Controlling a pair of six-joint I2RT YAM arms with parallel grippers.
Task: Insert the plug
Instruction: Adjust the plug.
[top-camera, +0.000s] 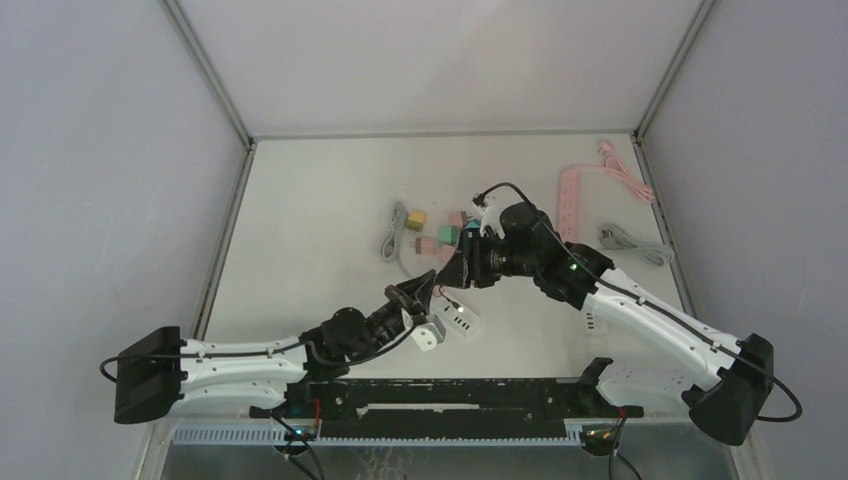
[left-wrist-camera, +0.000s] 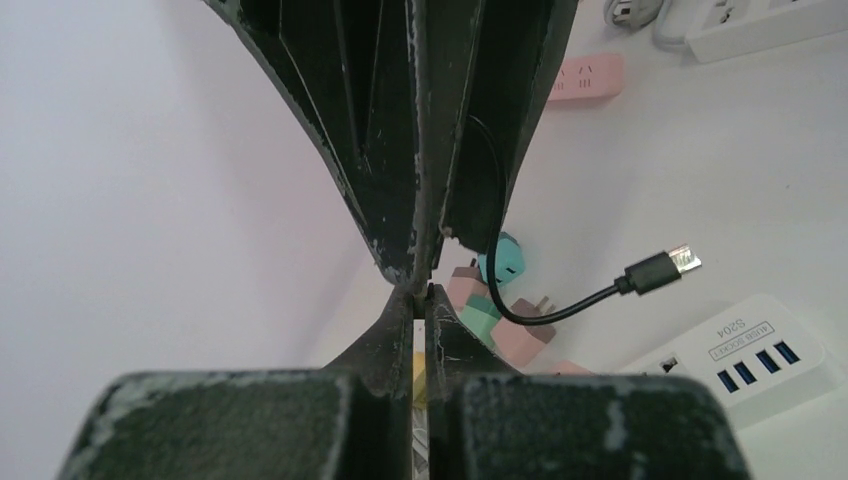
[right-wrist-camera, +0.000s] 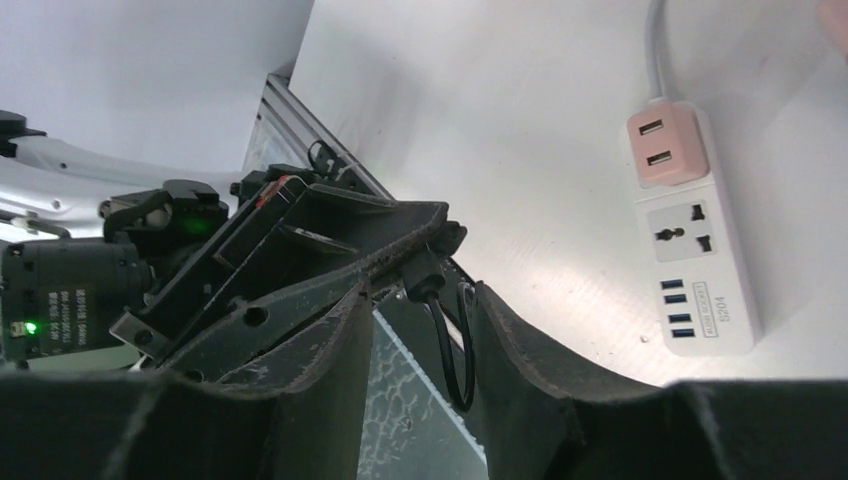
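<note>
A black cable's plug (right-wrist-camera: 422, 272) hangs at the tip of my left gripper (right-wrist-camera: 300, 250), which is shut on it. My right gripper (right-wrist-camera: 418, 292) is open around that plug, and the cable loop (right-wrist-camera: 455, 370) hangs between its fingers without being pinched. From above, the left gripper (top-camera: 430, 285) and right gripper (top-camera: 447, 278) meet tip to tip over the white power strip (top-camera: 458, 320). In the left wrist view my left gripper (left-wrist-camera: 422, 292) touches the right fingers (left-wrist-camera: 400, 150). The cable's free end (left-wrist-camera: 662, 268) hangs above the strip's USB ports (left-wrist-camera: 760, 358).
Small coloured cube adapters (top-camera: 430, 235) lie behind the grippers, and the white box beside the strip is my left gripper's camera. A pink power strip (top-camera: 572, 200) and a grey cable (top-camera: 635, 243) lie at the right. The strip has a pink USB end (right-wrist-camera: 665, 145).
</note>
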